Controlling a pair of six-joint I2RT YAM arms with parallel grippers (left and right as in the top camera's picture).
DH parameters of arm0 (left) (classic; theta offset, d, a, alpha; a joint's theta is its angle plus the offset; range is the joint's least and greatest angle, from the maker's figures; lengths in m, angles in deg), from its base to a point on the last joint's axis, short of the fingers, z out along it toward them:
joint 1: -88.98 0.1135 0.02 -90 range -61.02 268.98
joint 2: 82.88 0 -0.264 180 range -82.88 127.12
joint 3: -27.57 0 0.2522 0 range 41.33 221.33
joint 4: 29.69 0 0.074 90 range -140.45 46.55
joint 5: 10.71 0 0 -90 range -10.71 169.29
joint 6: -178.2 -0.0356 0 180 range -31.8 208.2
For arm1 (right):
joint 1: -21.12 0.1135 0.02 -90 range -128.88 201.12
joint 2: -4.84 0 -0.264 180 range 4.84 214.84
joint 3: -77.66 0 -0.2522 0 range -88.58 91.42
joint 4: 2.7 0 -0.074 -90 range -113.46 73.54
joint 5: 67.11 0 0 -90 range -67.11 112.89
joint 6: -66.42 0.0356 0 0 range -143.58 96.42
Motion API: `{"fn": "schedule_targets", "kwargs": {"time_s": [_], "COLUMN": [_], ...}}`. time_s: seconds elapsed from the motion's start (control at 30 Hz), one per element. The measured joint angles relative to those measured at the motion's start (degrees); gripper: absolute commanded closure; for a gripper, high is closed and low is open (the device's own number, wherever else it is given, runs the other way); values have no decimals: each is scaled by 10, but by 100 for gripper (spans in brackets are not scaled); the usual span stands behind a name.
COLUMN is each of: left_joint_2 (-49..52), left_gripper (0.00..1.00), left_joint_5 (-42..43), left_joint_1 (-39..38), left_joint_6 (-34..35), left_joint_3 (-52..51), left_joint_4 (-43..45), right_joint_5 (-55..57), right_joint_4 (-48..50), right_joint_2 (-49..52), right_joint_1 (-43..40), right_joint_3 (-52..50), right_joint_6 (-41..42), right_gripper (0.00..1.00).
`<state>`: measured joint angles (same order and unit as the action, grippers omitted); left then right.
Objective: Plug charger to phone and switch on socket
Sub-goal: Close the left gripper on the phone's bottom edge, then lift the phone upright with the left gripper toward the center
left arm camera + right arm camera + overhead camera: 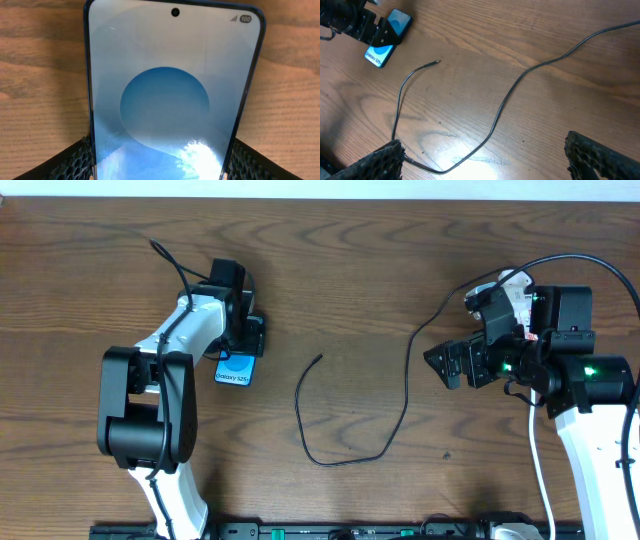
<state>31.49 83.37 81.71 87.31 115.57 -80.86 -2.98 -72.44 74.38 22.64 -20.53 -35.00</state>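
**Left jaws on the phone, right jaws wide**

We see the left arm [150,400] stretched forward from its base, wrist bent down. The left gripper [241,345] points straight downward, its jaws pressed against both long edges of the phone [235,371]. The right arm [590,430] stands well apart from it, wrist turned inward. The right gripper [444,367] faces the left arm with its jaws spread wide, holding nothing.

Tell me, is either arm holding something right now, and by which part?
The left end effector clamps the phone by its two long side edges; the right end effector holds nothing.
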Motion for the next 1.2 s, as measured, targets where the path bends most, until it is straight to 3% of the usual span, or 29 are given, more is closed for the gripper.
{"fn": "schedule_targets", "kwargs": {"time_s": [0.4, 1.2], "left_joint_2": [-6, -90], "left_gripper": [27, 27], "left_joint_5": [5, 16], "left_joint_1": [1, 1], "left_joint_6": [97, 183], "left_joint_3": [-1, -3], "left_joint_4": [-17, -50], "right_joint_5": [0, 0], "right_joint_4": [0, 5], "right_joint_2": [0, 0], "right_joint_1": [0, 0], "right_joint_3": [0, 0], "right_joint_6": [0, 36], "right_gripper": [1, 1]}}
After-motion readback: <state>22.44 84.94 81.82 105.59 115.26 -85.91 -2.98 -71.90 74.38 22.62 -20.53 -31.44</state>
